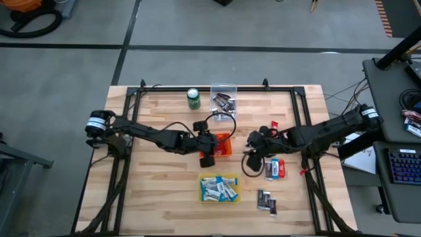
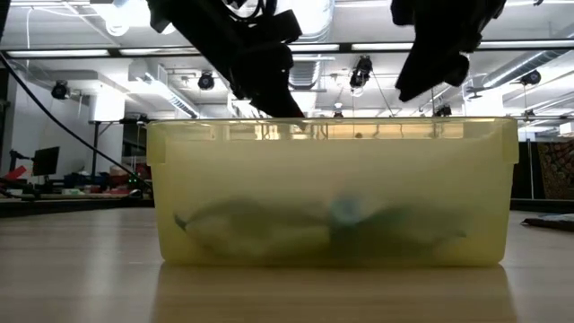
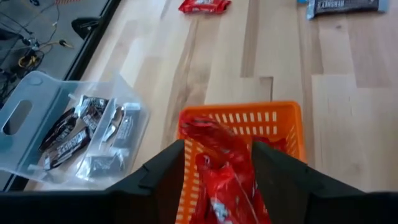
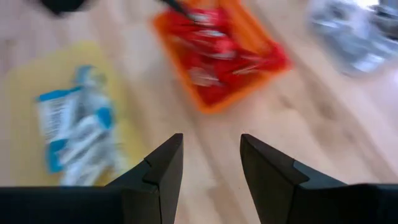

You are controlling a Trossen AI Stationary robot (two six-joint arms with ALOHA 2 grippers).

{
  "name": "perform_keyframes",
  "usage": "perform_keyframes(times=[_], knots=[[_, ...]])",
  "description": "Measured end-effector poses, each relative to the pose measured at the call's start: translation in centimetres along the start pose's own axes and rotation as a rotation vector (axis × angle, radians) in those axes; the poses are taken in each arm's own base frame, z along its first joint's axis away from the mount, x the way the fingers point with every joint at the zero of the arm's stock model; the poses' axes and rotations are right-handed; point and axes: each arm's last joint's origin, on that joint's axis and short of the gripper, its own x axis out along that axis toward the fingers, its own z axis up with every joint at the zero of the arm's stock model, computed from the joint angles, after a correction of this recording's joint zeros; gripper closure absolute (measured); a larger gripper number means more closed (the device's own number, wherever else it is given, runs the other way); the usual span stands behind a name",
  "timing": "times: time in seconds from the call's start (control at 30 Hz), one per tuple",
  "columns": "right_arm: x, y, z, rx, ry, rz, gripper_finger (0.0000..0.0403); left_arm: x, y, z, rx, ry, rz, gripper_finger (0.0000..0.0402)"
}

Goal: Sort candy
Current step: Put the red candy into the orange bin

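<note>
My left gripper [image 1: 213,146] [image 3: 217,147] hangs open over the near end of the orange bin [image 3: 273,115], which holds red candy. One red candy [image 3: 221,171] shows between its fingers, over the bin. My right gripper [image 1: 252,147] [image 4: 210,140] is open with nothing in it, above bare table to the right of the orange bin [image 4: 214,102]. The yellow bin [image 1: 219,189] holds blue-and-white candy [image 4: 74,134]. The clear bin [image 1: 223,99] holds dark candy [image 3: 74,134]. Loose candy lies on the table at the right [image 1: 275,169]. My left gripper's fingers [image 3: 165,171] stand on either side of the red candy's upper part [image 3: 211,134]. I cannot tell whether they touch it. The candy points down into the orange bin.
A green can [image 1: 193,98] stands at the far side, left of the clear bin. One red candy [image 1: 274,125] lies far right of the orange bin; dark candy [image 1: 266,201] lies near the front right. The yellow bin's wall [image 2: 332,188] fills the low view.
</note>
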Motion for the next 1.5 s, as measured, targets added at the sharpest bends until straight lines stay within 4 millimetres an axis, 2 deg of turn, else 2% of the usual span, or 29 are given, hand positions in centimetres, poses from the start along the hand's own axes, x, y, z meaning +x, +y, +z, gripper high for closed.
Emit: perform_keyframes(times=[0.13, 0.37, 0.53, 0.7, 0.9, 1.07, 1.23, 1.37, 1.5], knots=[[0.3, -2.3, -0.2, 0.120, 0.061, -0.170, 0.0252, -1.3, 0.0, 0.1, 0.002, 0.013, -0.011, 0.0228], [0.6, -8.7, -0.9, 0.394, 0.238, -0.518, 0.0252, -5.3, -0.8, 0.1, -0.017, -0.040, -0.037, 0.0228], [1.6, -12.7, -2.1, 0.514, 0.308, -0.628, 0.0252, -8.9, -1.7, -0.7, -0.082, -0.114, -0.006, 0.0228], [2.8, -15.4, -4.1, 0.615, 0.362, -0.655, 0.0252, -12.4, -2.8, -1.4, -0.118, -0.196, 0.014, 0.0228], [4.3, -16.8, -6.1, 0.670, 0.354, -0.605, 0.0252, -16.1, -3.3, -1.4, -0.143, -0.303, 0.069, 0.0228], [5.1, -17.2, -7.1, 0.679, 0.317, -0.590, 0.0252, -17.7, -3.3, -1.5, -0.161, -0.350, 0.105, 0.0228], [5.9, -17.4, -7.7, 0.669, 0.249, -0.572, 0.0252, -18.1, -3.2, -1.4, -0.171, -0.364, 0.109, 0.0228], [6.1, -17.5, -8.0, 0.667, 0.237, -0.563, 0.0256, -17.7, -3.7, -1.6, -0.163, -0.355, 0.111, 0.0228], [6.2, -17.5, -8.1, 0.650, 0.242, -0.559, 0.0289, -17.1, -4.1, -1.8, -0.161, -0.342, 0.112, 0.0228]])
